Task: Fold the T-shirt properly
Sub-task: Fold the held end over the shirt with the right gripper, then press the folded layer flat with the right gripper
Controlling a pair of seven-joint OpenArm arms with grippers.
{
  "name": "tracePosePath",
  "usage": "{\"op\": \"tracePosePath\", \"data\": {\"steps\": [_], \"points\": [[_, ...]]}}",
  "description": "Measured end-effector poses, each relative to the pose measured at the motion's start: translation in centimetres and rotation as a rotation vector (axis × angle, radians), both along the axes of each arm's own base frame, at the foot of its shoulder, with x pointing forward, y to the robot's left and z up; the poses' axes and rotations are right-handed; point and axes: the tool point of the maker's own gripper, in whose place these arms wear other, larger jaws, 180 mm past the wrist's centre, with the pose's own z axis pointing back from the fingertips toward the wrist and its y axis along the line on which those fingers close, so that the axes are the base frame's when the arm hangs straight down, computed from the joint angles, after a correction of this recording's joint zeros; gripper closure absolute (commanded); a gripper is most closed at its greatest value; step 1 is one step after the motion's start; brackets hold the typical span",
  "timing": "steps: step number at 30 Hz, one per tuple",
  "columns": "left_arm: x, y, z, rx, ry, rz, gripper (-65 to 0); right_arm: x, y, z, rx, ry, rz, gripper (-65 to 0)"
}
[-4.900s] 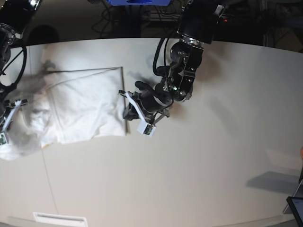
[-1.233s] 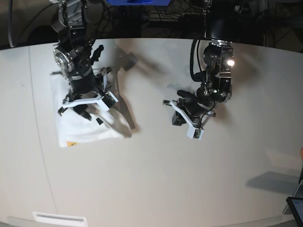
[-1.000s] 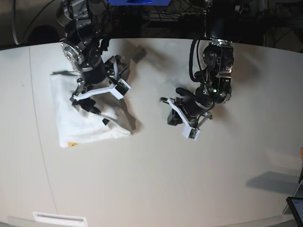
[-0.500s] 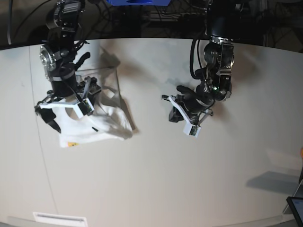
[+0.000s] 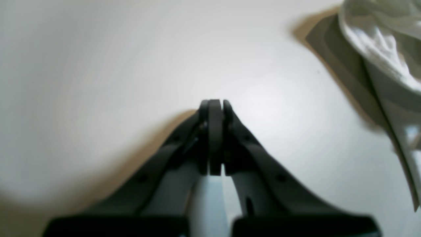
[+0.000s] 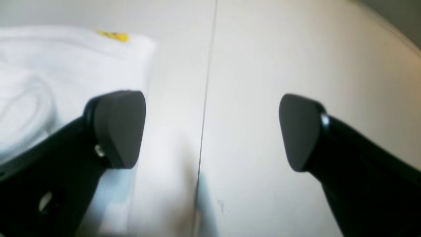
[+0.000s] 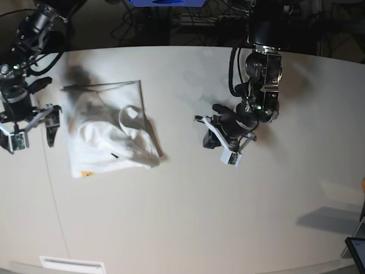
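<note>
**Shirt lies bunched, both arms clear of it**

The T-shirt (image 7: 108,134) sits on the desk (image 7: 188,217), left of centre in the base view, a rumpled white bundle with loose folds piled across the middle and a small yellow mark showing at its near-left corner. The right gripper (image 7: 31,128) hangs just beside the shirt's left edge, jaws spread wide and holding nothing; its wrist view shows the pads (image 6: 120,128) over bare desk, with the shirt (image 6: 65,69) off to one side. Across the desk, well apart from the cloth, the left gripper (image 7: 219,145) hovers with jaws clenched tight and empty. In its wrist view the shirt (image 5: 384,52) peeks in at the top right corner.
</note>
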Motion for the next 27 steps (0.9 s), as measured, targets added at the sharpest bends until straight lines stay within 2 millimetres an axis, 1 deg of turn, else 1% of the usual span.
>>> {"op": "tracePosePath", "data": {"steps": [1,2,3,5,6,7,8,9,12,17,18,22,25,27], "points": [[0.1,0.0,-0.2,-0.004,0.001,0.003,0.0,-0.5,-1.2,-0.1,0.009,0.033,-0.033,-49.5],[0.1,0.0,-0.2,-0.007,0.0,0.006,0.0,-1.0,-2.5,0.2,0.006,0.045,-0.057,-39.9],[0.2,0.1,-0.3,-0.008,0.001,0.007,0.0,-1.3,-3.3,0.3,0.002,0.065,-0.068,-30.0],[0.2,0.1,-0.3,-0.011,-0.002,0.01,0.0,-1.7,-4.2,0.2,-0.029,0.102,-0.07,-8.3],[0.1,0.0,-0.3,-0.012,-0.001,0.009,0.0,-1.5,-4.1,0.0,-0.04,0.113,-0.058,0.0],[0.1,-0.1,-0.3,-0.014,0.0,0.009,0.0,-1.4,-3.5,-0.3,-0.045,0.124,-0.04,0.0],[0.1,-0.2,-0.4,-0.016,0.001,0.009,0.0,-1.2,-2.5,-0.7,-0.047,0.133,-0.004,-2.3],[0.0,-0.2,-0.4,-0.017,0.001,0.007,0.0,-1.1,-1.3,-1.4,-0.045,0.148,0.037,-3.2],[0.1,-0.2,-0.4,-0.017,0.0,0.006,0.0,-1.4,1.1,-3.6,-0.076,0.235,0.111,-0.3],[0.0,-0.4,-0.3,-0.02,-0.001,0.003,0.0,-0.6,4.3,-4.1,-0.089,0.246,0.217,-0.3],[0.0,-0.4,-0.3,-0.02,-0.002,0.004,0.0,-0.5,4.7,-4.3,-0.082,0.245,0.228,-0.3],[-0.3,-0.4,-0.5,-0.023,-0.001,0.007,0.0,-0.5,4.7,-6.2,-0.128,0.323,0.235,-0.3],[-0.3,-0.4,-0.5,-0.031,-0.007,0.011,0.0,-0.2,6.1,-6.9,-0.119,0.332,0.278,-0.3],[-0.3,-0.4,-0.4,-0.032,-0.012,0.012,0.0,0.2,7.2,-6.8,-0.111,0.31,0.313,-0.3]]}}
